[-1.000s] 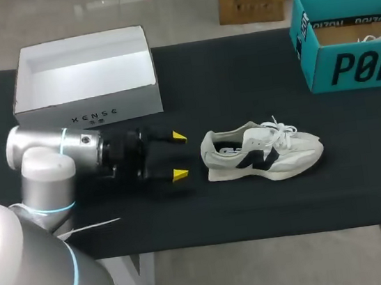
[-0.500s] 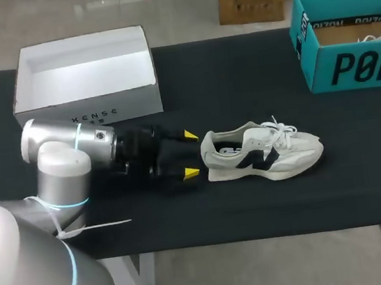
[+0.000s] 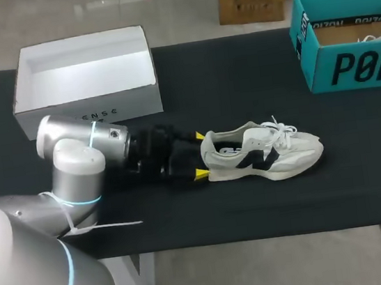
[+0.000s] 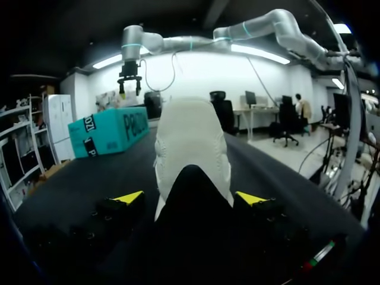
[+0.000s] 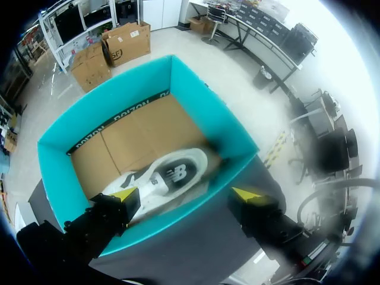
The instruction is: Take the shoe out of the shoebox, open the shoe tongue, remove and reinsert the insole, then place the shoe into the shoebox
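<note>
Here the shoe lies on its sole at the middle of the counter, outside both boxes, heel to 9 o'clock and toe to 3 o'clock. The left gripper reaches in low from 9 o'clock with its fingers spread, one yellow tip on each side of the heel. The left wrist view shows a narrow gap at each tip, so nothing is pinched. The white box stands open at 11 o'clock. The teal box at 2 o'clock holds a second shoe, above which the right gripper hangs, likewise spread and holding nothing.

The step in hand, as judged, is seizing the heel to steady the shoe before the tongue is opened. To do it well, keep the fingers level with the counter and centred on the heel. Advance only until the stiff back of the heel sits between the tips, then close evenly. A lopsided closing would likely swivel the light shoe, and too deep a bite would crowd the opening where tongue and insole must be worked.
</note>
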You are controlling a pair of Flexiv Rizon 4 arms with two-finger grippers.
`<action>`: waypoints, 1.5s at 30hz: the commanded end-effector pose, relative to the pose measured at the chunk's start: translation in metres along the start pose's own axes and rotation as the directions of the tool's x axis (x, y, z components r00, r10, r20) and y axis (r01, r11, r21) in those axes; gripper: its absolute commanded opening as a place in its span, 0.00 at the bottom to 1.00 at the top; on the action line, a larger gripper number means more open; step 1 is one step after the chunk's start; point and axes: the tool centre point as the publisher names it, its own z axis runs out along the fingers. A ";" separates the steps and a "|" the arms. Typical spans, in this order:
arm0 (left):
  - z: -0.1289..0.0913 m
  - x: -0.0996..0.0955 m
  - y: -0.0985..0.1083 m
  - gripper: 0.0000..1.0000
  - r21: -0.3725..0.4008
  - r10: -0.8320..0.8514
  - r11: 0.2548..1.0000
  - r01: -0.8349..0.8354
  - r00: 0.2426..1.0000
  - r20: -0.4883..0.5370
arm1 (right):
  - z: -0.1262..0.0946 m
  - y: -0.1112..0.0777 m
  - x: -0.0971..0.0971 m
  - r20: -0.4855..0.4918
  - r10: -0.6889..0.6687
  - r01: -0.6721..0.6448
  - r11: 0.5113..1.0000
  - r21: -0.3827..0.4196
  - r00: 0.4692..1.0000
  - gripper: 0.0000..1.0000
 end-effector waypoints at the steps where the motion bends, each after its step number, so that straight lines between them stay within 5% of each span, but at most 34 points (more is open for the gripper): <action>1: 0.010 -0.003 0.001 1.00 -0.011 -0.003 1.000 0.003 1.000 -0.006 | 0.000 0.000 0.000 0.000 0.001 -0.001 1.000 0.000 1.000 1.00; 21: 0.019 0.003 0.010 1.00 -0.019 -0.027 0.999 0.027 1.000 0.016 | 0.000 0.000 0.000 0.000 0.001 -0.001 1.000 0.000 1.000 1.00; 22: 0.018 0.004 0.009 0.80 -0.020 -0.030 0.999 0.031 0.999 0.023 | 0.000 0.000 0.000 0.000 0.001 -0.001 1.000 0.000 1.000 1.00; 23: 0.017 0.004 0.009 0.00 -0.008 -0.027 1.000 0.027 0.999 0.022 | 0.000 0.000 0.000 0.000 0.001 -0.001 1.000 0.000 1.000 1.00; 45: 0.017 0.004 0.009 0.00 -0.008 -0.027 1.000 0.027 0.999 0.022 | 0.000 0.000 0.000 0.000 0.001 -0.001 1.000 0.000 1.000 1.00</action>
